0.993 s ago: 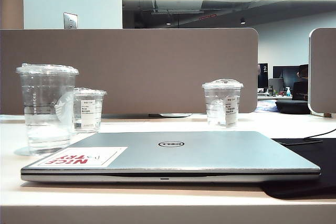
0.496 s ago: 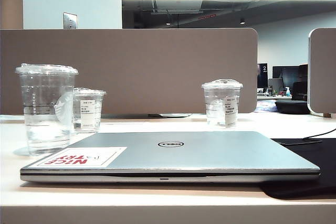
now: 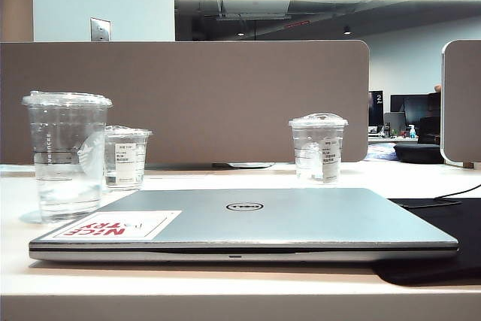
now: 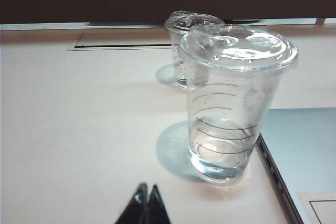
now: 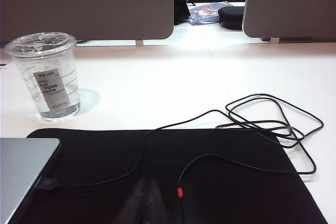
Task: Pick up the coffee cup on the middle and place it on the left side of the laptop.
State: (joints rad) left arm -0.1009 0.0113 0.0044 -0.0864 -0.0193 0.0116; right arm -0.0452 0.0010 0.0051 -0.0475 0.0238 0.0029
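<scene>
Exterior view: coffee cup stands at frame left, just beside the laptop, so placement looks done. Left gripper is closed, empty; right gripper also appears closed, empty. Next: nothing but retreat, likely.

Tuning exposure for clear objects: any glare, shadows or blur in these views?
Exterior view: bright ceiling strip, sharp overall. Left wrist view: glare on the flat lid of the tall clear plastic coffee cup, soft shadow beside its base; shut left gripper tips sharp. Right wrist view: right gripper blurred, state unreadable; short clear labelled cup sharp.
</scene>
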